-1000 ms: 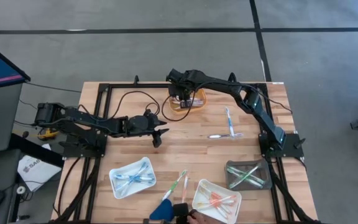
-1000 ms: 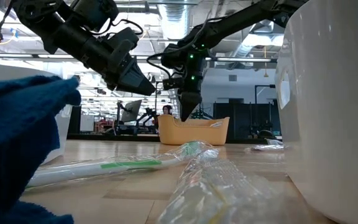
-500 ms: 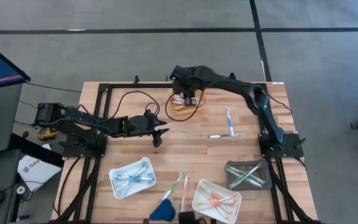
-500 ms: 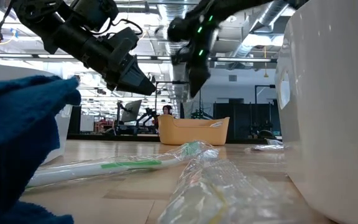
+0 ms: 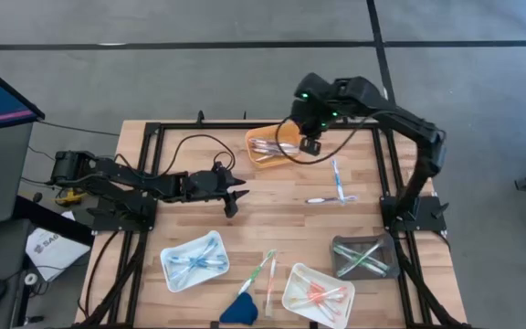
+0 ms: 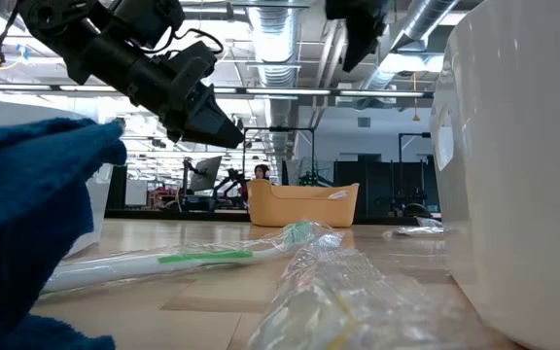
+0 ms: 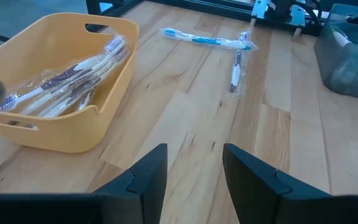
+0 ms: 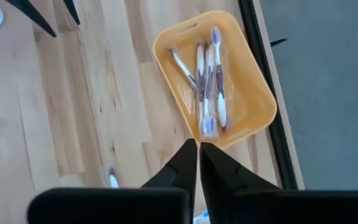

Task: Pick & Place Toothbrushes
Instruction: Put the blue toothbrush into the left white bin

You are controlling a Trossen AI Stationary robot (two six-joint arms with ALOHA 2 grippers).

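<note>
Several wrapped toothbrushes (image 8: pixel 207 81) lie in the yellow basket (image 5: pixel 268 149) at the far middle of the table. Two more (image 5: pixel 336 178) lie loose on the wood to its right, and two (image 5: pixel 265 272) near the front edge. My right gripper (image 8: pixel 197 144) hangs high above the basket's right end, shut, with nothing between its fingers. It is at the top of the low view (image 6: pixel 363 29). My left gripper (image 7: pixel 194 168) waits open above the table's left middle (image 5: pixel 236 196), pointing rightward across the table.
Three trays stand near the front: a white one with blue brushes (image 5: pixel 194 260), a white one with orange brushes (image 5: pixel 318 294) and a grey one with green brushes (image 5: pixel 365 256). A blue cloth wedge (image 5: pixel 238 309) lies at the front edge. Bare wood lies between basket and trays.
My right gripper has risen out of the yellow basket, high above the table, and gone toward the table's right edge, rolling as it went. The brushes stay in the basket.
</note>
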